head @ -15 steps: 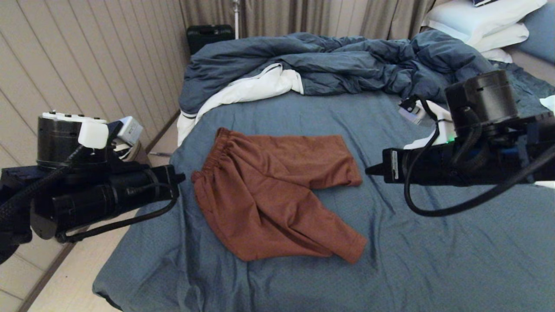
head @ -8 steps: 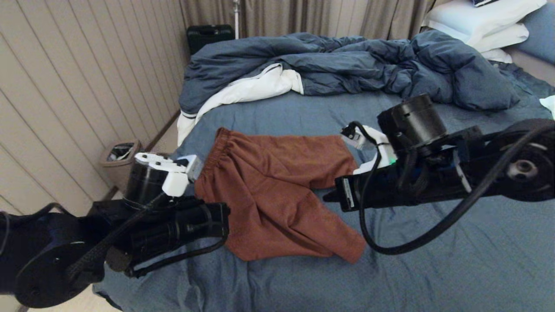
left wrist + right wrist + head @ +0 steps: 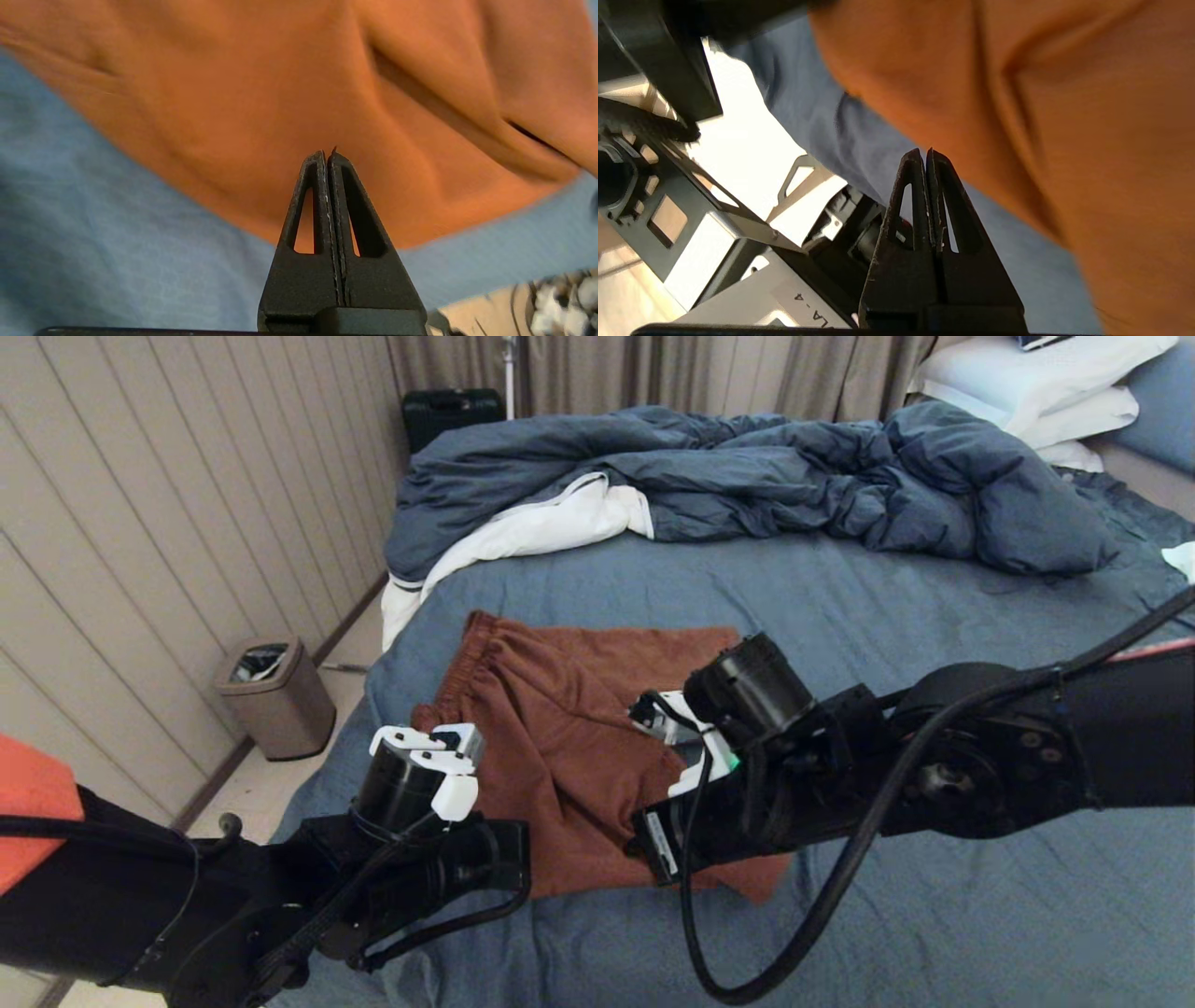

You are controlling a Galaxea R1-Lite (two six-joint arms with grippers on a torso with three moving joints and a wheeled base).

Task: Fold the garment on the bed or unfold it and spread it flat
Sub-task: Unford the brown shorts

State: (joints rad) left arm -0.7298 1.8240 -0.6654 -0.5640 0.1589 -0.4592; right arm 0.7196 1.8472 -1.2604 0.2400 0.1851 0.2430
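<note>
The garment [image 3: 560,709], rust-brown shorts, lies rumpled on the bed [image 3: 934,616], waistband toward the wall, legs spread toward the right. My left gripper [image 3: 525,859] hovers at the shorts' near edge. In the left wrist view the left gripper [image 3: 327,153] is shut and empty, pointing at the garment [image 3: 280,93]. My right gripper [image 3: 635,840] hangs over the near leg, which its arm partly hides. In the right wrist view the right gripper [image 3: 923,151] is shut and empty, beside the edge of the garment [image 3: 1064,116].
A rumpled dark blue duvet [image 3: 747,476] with white lining lies across the far side of the bed. White pillows [image 3: 1036,383] sit at the far right. A brown waste bin [image 3: 274,695] stands on the floor by the panelled wall, and a black case [image 3: 453,411] stands behind the bed.
Both arms have swung inward and down from the bed's sides to the near part of the shorts. Both grippers stayed shut. The shorts have not moved.
</note>
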